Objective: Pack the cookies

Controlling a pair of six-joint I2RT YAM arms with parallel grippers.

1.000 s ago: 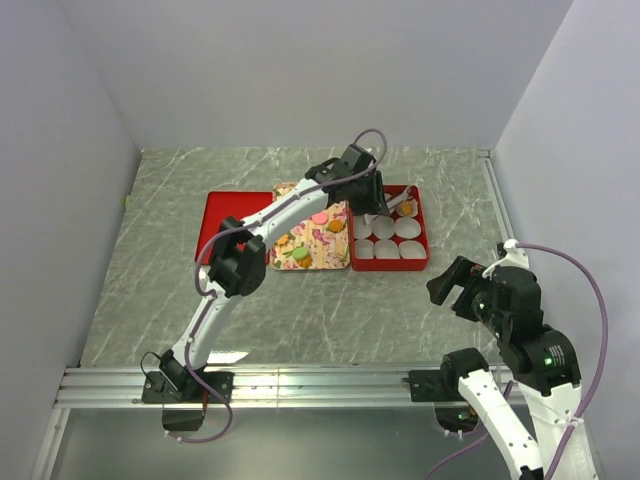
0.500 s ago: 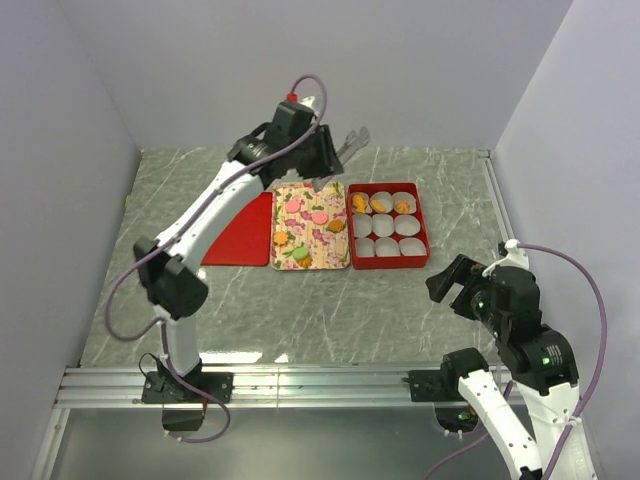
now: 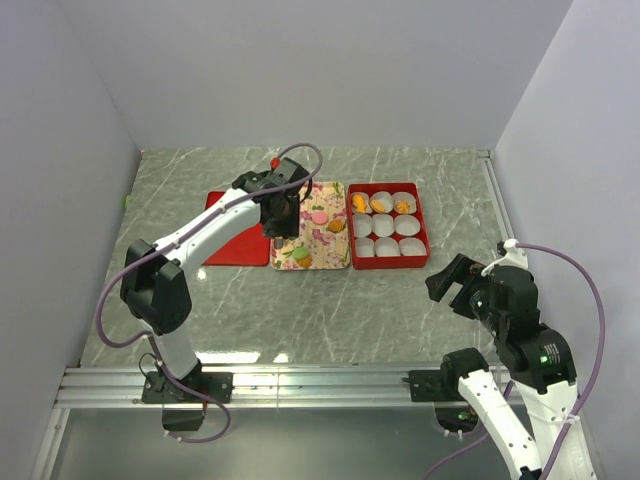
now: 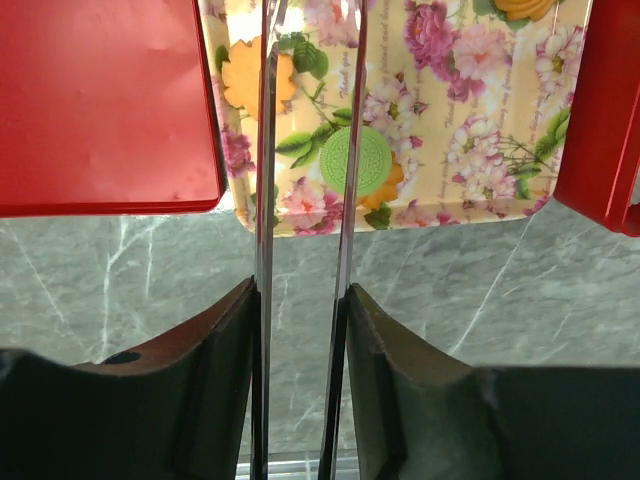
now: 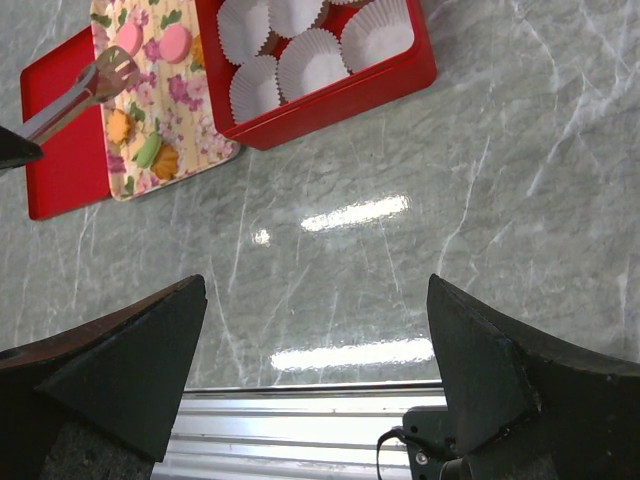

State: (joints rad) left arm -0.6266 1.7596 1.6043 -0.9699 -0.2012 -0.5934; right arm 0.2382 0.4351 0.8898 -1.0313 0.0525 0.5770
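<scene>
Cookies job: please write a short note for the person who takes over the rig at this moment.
Left hand: shut on the tongs, which hang, apparently empty, over the floral tray.
Right hand: open, idle at the right side.
Done: three orange cookies sit in the far row of paper cups in the red box.
Left: six cookies on the tray; six cups are empty.

White links [image 3: 212, 228], black joints [image 3: 158, 295], looping purple cables [image 3: 598, 300] (green light [image 3: 547, 351] on the right arm [image 3: 498, 418]), black pincer fingers [image 5: 120, 370].
</scene>
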